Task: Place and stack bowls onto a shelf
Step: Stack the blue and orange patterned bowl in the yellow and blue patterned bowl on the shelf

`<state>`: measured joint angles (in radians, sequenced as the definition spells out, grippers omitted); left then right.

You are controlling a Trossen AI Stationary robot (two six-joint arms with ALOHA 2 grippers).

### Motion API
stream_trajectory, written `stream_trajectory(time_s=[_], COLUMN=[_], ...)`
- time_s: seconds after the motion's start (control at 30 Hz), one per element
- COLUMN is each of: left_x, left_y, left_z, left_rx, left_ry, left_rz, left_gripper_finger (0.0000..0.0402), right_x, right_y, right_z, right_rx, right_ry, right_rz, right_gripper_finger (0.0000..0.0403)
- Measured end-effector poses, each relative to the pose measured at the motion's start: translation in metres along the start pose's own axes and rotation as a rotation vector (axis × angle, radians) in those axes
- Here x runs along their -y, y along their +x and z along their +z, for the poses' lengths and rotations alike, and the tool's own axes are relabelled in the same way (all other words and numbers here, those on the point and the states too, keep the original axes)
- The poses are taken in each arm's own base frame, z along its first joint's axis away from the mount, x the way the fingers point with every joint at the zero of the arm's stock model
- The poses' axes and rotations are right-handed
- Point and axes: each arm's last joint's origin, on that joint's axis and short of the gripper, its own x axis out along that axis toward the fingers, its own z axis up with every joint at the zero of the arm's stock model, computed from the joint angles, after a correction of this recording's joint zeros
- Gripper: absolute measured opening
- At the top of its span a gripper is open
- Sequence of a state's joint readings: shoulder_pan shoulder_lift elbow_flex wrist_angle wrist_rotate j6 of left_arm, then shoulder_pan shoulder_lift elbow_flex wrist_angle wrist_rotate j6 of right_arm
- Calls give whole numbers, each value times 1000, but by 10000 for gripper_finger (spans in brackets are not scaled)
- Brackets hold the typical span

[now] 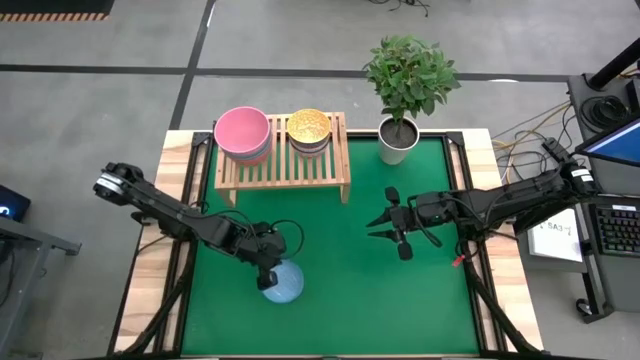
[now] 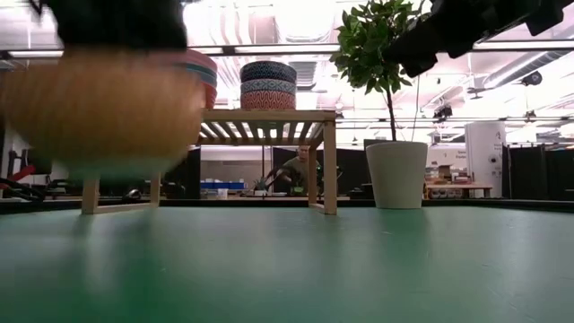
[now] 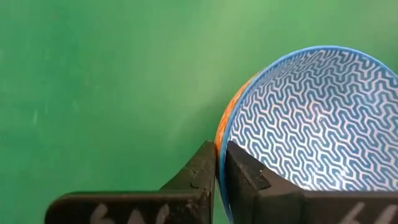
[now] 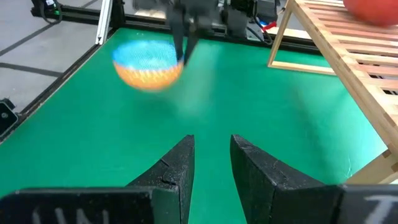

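My left gripper (image 1: 268, 272) is shut on a bowl (image 1: 284, 283) that is light blue with a pattern inside and orange outside, over the near left of the green mat. The low view shows this bowl (image 2: 99, 108) blurred and clear of the mat. The wooden shelf (image 1: 283, 168) stands at the far edge on its legs. On its slatted top rest a stack topped by a pink bowl (image 1: 243, 132) and a stack topped by a yellow patterned bowl (image 1: 309, 126). My right gripper (image 1: 390, 228) waits open at mid-right, touching nothing. My left gripper pinches the bowl's rim (image 3: 219, 144). One finger (image 3: 249, 174) is inside the bowl and the other (image 3: 198, 171) is against the orange outer wall. The fingers slant down onto it from the table's left. The bowl hangs tilted below them, lifted clear of the mat.
A potted plant in a white pot (image 1: 398, 140) stands at the far right of the shelf. Open green mat (image 1: 340, 300) lies between the two grippers and in front of the shelf. A person shows far behind the table (image 2: 296, 170).
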<state>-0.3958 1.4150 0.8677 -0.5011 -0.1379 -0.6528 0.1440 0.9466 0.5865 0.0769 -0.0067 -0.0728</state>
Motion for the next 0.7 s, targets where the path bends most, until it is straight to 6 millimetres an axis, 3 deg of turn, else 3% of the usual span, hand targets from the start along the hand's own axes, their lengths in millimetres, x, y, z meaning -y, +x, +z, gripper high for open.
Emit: stream_trajectory(time_s=[0.17, 0.3, 0.5, 0.7], left_x=[8, 4, -16, -53], left_y=[-41, -82, -142, -187], left_z=[32, 61, 105, 139], left_rx=[64, 130, 248, 380], left_ry=[-31, -77, -115, -107], left_rz=[-17, 74, 162, 243], left_gripper_finger=[3, 2, 1, 1], right_x=[0, 0, 0, 0], right_y=[-2, -3, -6, -6], right_z=[-2, -1, 1, 1], right_rx=[-22, -14, -3, -2], right_ry=[-25, -55, -80, -53], right_rz=[1, 1, 0, 0], right_gripper_finger=[93, 93, 93, 87])
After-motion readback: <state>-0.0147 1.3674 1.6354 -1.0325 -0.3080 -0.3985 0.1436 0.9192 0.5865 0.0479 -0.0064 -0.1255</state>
